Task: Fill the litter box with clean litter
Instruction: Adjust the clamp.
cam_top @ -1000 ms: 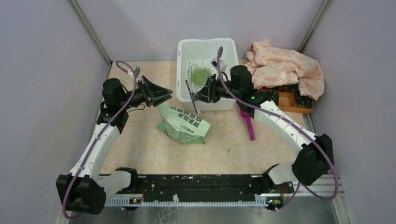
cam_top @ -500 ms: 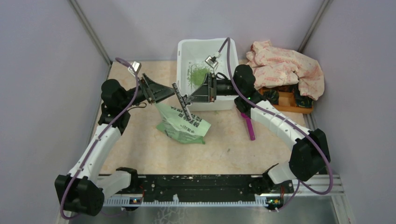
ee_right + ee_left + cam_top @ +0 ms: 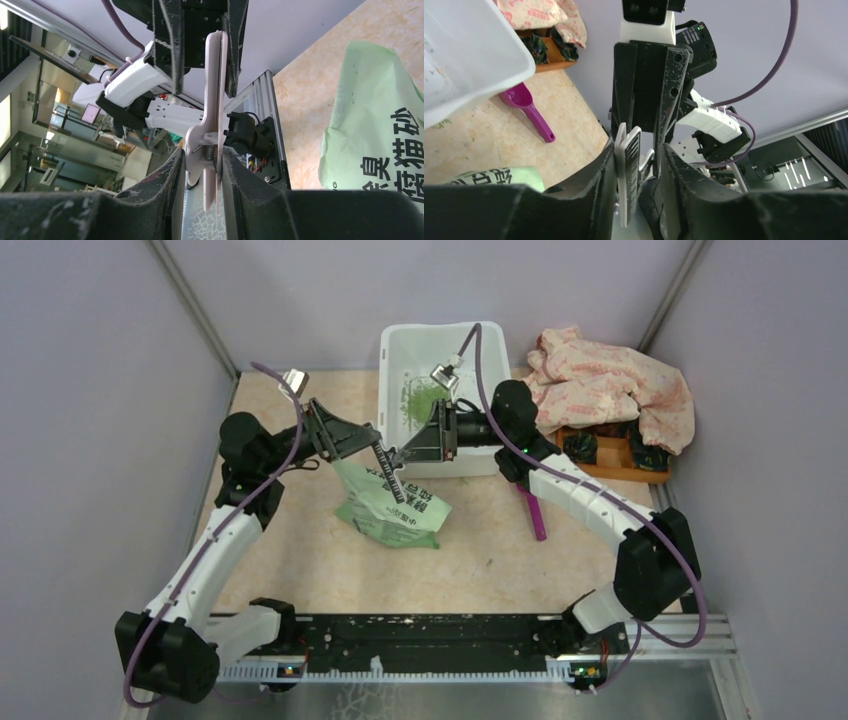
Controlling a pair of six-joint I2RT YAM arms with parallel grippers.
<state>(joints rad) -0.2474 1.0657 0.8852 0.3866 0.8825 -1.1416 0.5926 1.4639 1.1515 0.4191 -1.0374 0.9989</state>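
Note:
The white litter box (image 3: 386, 370) stands at the back middle, with a small pile of green clean litter (image 3: 421, 396) inside. Its corner shows in the left wrist view (image 3: 484, 55). My right gripper (image 3: 405, 452) is shut on the hinge end of a long white-and-black bag clip (image 3: 387, 468), held in the air in front of the box. My left gripper (image 3: 371, 441) is open and faces it. In the left wrist view the clip (image 3: 628, 170) stands between my jaws (image 3: 639, 165), against the left finger and apart from the right one. The right wrist view shows the clip (image 3: 214, 100) pinched in my gripper (image 3: 202, 175).
The green-and-white litter bag (image 3: 395, 508) lies on the table below both grippers. A magenta scoop (image 3: 533, 512) lies to the right of it. A pink cloth (image 3: 610, 385) covers a wooden tray (image 3: 615, 455) at the back right. Walls close in on both sides.
My right gripper has carried the clip left, from over the litter box to my left gripper. The left gripper has moved to meet it, and the clip's tip now sits between its jaws.

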